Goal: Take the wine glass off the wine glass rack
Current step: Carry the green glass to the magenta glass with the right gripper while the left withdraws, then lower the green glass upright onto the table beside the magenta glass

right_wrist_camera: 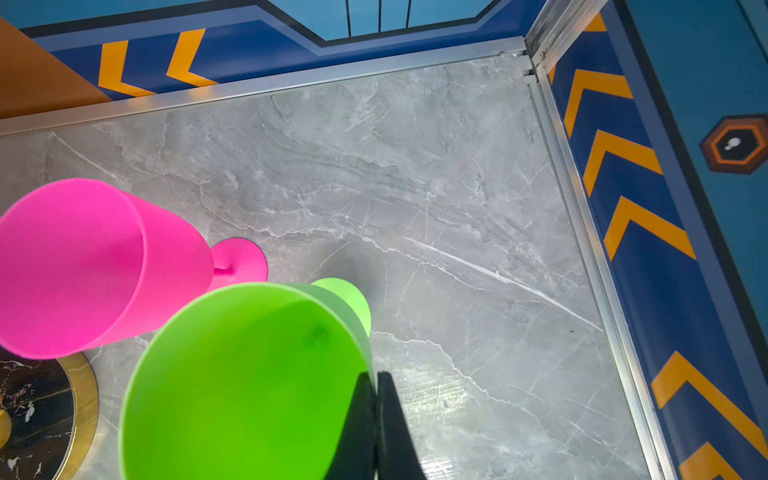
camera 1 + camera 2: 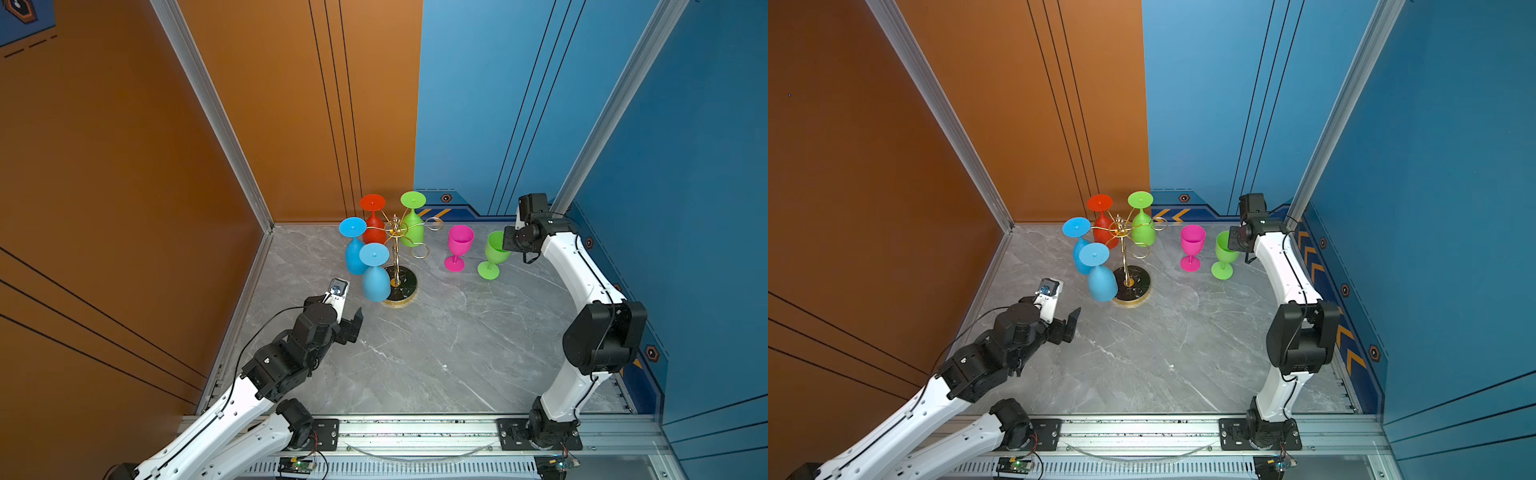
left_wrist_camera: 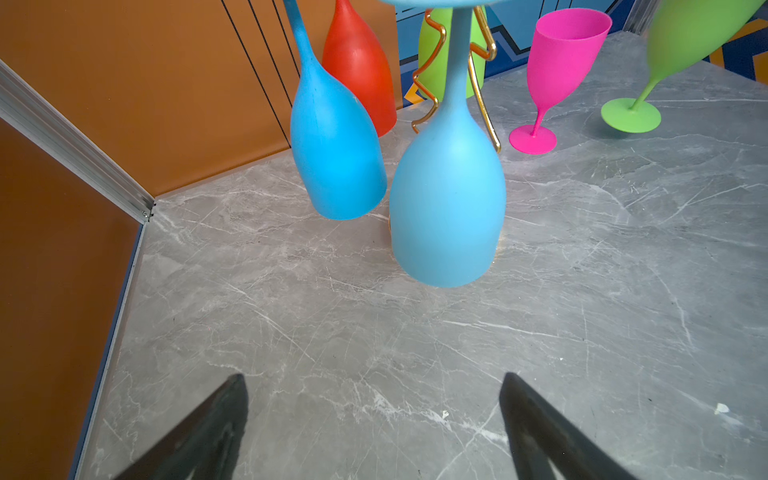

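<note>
The gold wire wine glass rack [image 2: 397, 253] stands on its round black base [image 2: 406, 291] at the back of the table. Upside down from its arms hang two blue wine glasses [image 2: 376, 282] [image 2: 354, 259], a red one [image 2: 373, 235] and a green one [image 2: 412, 230]. My left gripper [image 3: 374, 378] is open and empty, high over the table just left of and in front of the nearer blue glass [image 3: 449, 208]. My right gripper [image 1: 376, 376] is shut on the rim of a second green wine glass [image 2: 494, 249], which leans right of the rack with its foot [image 3: 630, 115] down.
A pink wine glass [image 2: 460, 241] stands upright between the rack and the held green glass. Two empty rack loops [image 2: 434, 223] point right. The orange wall [image 2: 166, 208] is close on the left, the blue wall [image 2: 665, 249] on the right.
</note>
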Controlling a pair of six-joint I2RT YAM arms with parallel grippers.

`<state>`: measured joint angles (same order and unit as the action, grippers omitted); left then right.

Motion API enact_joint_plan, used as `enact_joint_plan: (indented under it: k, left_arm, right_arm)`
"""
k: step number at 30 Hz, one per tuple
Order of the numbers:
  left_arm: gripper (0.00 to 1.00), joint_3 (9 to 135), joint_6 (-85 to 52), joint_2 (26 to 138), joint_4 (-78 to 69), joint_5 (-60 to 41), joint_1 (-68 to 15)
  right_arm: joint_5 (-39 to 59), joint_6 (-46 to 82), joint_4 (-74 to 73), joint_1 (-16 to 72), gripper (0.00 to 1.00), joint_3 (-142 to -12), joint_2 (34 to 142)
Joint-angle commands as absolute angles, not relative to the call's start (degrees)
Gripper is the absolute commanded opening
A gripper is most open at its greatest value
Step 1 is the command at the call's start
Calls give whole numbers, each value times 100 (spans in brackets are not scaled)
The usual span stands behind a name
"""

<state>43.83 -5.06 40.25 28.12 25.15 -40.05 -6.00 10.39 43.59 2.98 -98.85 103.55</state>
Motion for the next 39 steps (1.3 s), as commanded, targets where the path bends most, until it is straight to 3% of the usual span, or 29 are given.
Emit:
enact_joint_plan:
  k: [1,16,34,39]
  left_arm:
    - [95,4493,-580,4000,2821,2371,-3925]
    - [95,4450,-527,3964,2781,2404,-3920]
    - [96,4456,-481,4017,2771,2380,-3915]
    - [96,4457,-479,4018,2771,2367,-3915]
  right_arm:
    - [-464,1133,4140,281,0,-10193,10559]
    - [-452,1343,4139,290,0,-11033,11480]
    - [-329,1485,4156,308,0,-11127,11741]
    - [-308,1520,4167,316,12,-11127,11760]
